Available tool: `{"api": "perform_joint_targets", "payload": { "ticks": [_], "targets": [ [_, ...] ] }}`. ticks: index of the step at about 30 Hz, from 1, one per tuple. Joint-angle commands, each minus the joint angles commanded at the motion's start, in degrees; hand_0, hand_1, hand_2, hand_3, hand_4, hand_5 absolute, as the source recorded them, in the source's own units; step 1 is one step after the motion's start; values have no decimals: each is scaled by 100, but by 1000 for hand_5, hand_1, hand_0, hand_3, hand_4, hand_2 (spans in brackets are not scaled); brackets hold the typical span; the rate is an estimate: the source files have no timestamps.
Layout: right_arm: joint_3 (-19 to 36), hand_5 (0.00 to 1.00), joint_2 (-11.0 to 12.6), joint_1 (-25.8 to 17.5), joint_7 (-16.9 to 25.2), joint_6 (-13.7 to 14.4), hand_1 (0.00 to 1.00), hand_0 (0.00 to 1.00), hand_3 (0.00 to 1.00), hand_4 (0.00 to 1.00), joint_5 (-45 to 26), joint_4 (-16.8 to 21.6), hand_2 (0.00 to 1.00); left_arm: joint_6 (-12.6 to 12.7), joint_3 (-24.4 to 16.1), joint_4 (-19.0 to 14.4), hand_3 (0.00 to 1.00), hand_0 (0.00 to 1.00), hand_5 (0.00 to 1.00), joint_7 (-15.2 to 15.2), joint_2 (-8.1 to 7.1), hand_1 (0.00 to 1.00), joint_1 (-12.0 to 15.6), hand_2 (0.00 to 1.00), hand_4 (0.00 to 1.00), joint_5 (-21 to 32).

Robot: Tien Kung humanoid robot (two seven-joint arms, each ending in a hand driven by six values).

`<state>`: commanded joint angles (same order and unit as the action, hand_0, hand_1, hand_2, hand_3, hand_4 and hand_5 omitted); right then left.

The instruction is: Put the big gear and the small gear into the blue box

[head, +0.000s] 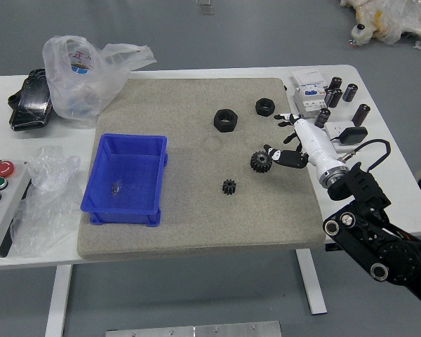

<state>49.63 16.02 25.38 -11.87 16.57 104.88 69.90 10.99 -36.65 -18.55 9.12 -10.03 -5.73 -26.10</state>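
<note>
In the head view, the right arm comes in from the lower right of the frame, and its white-backed hand (284,140) reaches in over the right part of the beige mat (196,225). The hand is partly open: its black fingers are bent and set apart from one another, with a gap between them and the thumb side. It grips nothing. The lowest digit ends right at the upper edge of the big gear (261,162); whether it touches the teeth or sits just above them, I cannot tell.

The big gear lies flat on the mat, right of the frame's centre. The small gear (229,187) lies on the mat too, lower and to the left of the big one, well apart from the hand. The blue box (99,168) stands left of centre, so both gears are outside it, to its right. Two black nuts (225,120) lie above the gears, one near the hand's upper fingers. A clear plastic bag (91,77) sits at the upper left.
</note>
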Motion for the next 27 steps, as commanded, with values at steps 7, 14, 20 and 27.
{"api": "perform_joint_targets", "payload": {
  "ticks": [7,14,20,27],
  "targets": [
    [-549,252,-53,417,-151,-205,533,275,843,741,44,-385,792,3,-72,-5,734,645,261,63,-4,648,-1,617,641,-105],
    [-1007,247,-92,653,-291,-421,561,290,852,748,-48,-671,808,2,-49,-1,736,646,263,42,-18,648,-23,619,643,-98],
    [-1186,251,-89,706,-349,-524,574,295,853,760,-70,-753,813,2,-73,-6,736,646,263,61,-7,648,-9,619,644,-119],
    [-1179,260,-51,722,-379,-596,574,298,852,768,110,-851,811,7,-33,-4,736,646,265,3,-9,648,-28,619,644,-69]
  ]
}}
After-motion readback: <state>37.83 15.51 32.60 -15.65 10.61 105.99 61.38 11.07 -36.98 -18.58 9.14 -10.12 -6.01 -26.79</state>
